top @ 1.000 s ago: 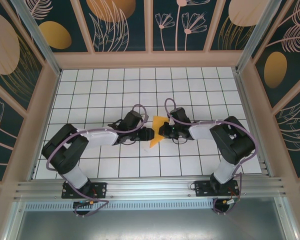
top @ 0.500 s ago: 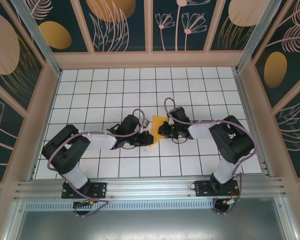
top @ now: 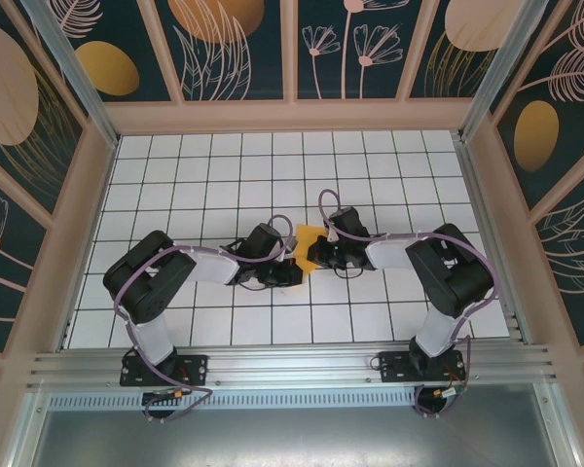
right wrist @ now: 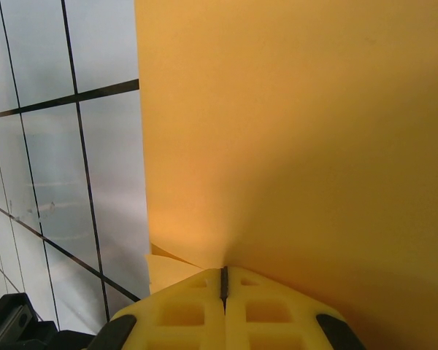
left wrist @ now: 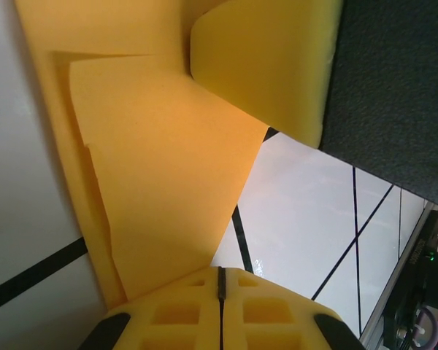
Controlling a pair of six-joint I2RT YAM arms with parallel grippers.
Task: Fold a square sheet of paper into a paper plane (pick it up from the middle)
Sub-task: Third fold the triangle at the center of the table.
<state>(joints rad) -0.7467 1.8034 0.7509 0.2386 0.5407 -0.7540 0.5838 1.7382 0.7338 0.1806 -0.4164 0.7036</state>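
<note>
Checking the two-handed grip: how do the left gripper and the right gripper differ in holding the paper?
The left gripper pinches the paper from its left, lower in the top view; the right gripper pinches it from the right, slightly higher. Ahead of the left gripper lie overlapping folded flaps; ahead of the right gripper, one smooth face. Both look shut on the paper.

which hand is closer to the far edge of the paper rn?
Right. The right hand pinches the paper from its right side, well short of the far edge. The left hand pinches the near-left part, further from that edge.
</note>
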